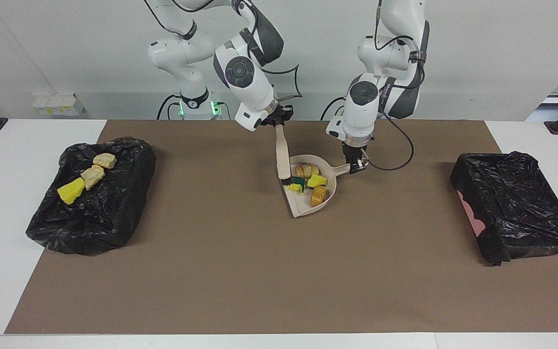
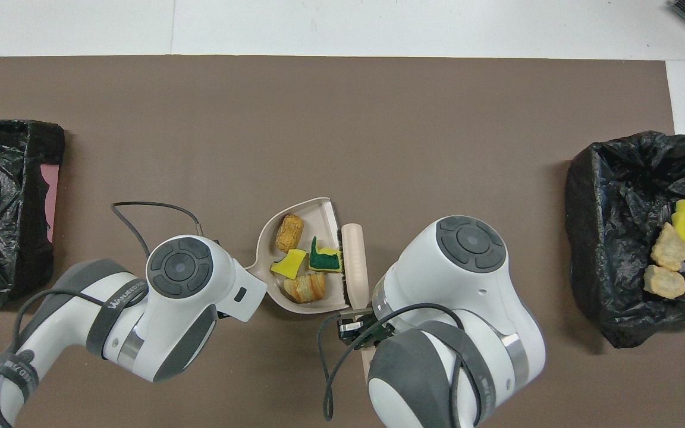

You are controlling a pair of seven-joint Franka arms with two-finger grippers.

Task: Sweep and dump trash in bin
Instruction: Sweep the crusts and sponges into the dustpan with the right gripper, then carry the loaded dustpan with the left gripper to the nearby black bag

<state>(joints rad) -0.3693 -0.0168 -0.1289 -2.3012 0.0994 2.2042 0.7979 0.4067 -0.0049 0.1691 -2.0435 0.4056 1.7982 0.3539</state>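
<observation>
We've got the left gripper (image 1: pixel 355 167) pinching the dustpan (image 1: pixel 303 206) handle at frame centre and the right gripper (image 1: pixel 279 120) clamped on the brush (image 1: pixel 283 157). Four scraps (image 1: pixel 310 184) sit in the pan, w/ three more (image 1: pixel 85 177) in the bin (image 1: pixel 114 213) at frame left. Risk: tilting the pan in transit rolls loose pieces off its open lip.

1 camera looked from high across the table (image 1: pixel 279 291) toward the robots; 1 looked steeply down from above them. Both shared the brown mat (image 2: pixel 378 119).
</observation>
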